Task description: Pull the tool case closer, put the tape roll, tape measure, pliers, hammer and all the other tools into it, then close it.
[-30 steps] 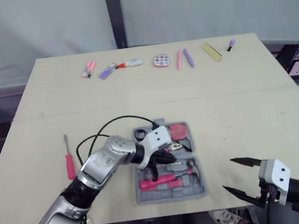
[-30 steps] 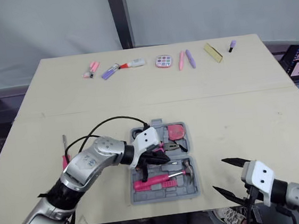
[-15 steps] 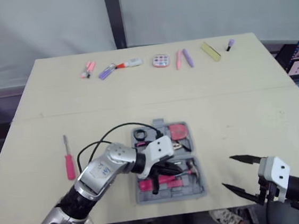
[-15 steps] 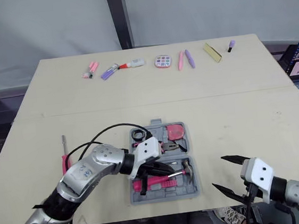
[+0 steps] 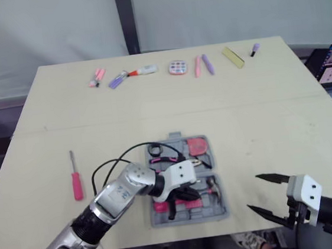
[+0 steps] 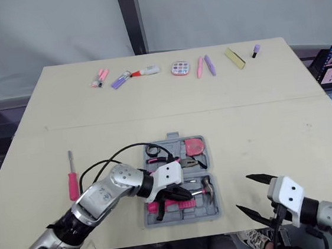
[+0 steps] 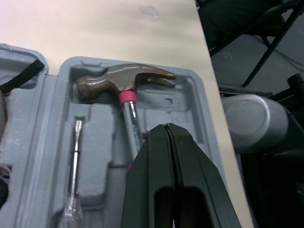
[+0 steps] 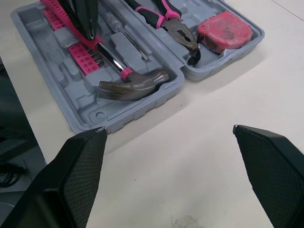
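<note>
Because the left gripper (image 7: pixel 166 135) has its two fingers pressed together with nothing between them, and hangs low over the shaft of the hammer (image 7: pixel 124 81), the likeliest slip is a careless push. A sideways nudge could lever the hammer out of its moulded slot in the near half of the tool case (image 5: pixel 193 216), and a tool riding proud would stop the halves from meeting. I cannot tell whether the fingertips touch the shaft or sit just above it. The case lies open and flat near the front edge of the table (image 5: pixel 272 119), so a push toward the robot may slide it over that edge. In the far half lie the pliers (image 8: pixel 165 18), the tape measure (image 8: pixel 224 30) and what looks like the tape roll (image 5: pixel 154 150). If they rest loose rather than clipped in, folding that half over could tip them out or trap the pliers at the hinge. The red screwdriver (image 5: pixel 77 182) lies on the table well apart to the left of the case, and shutting the case now would leave it out. The right gripper (image 5: pixel 253 193) hovers with fingers spread wide, near the front edge and apart from the case, so it steadies nothing if the case shifts.
</note>
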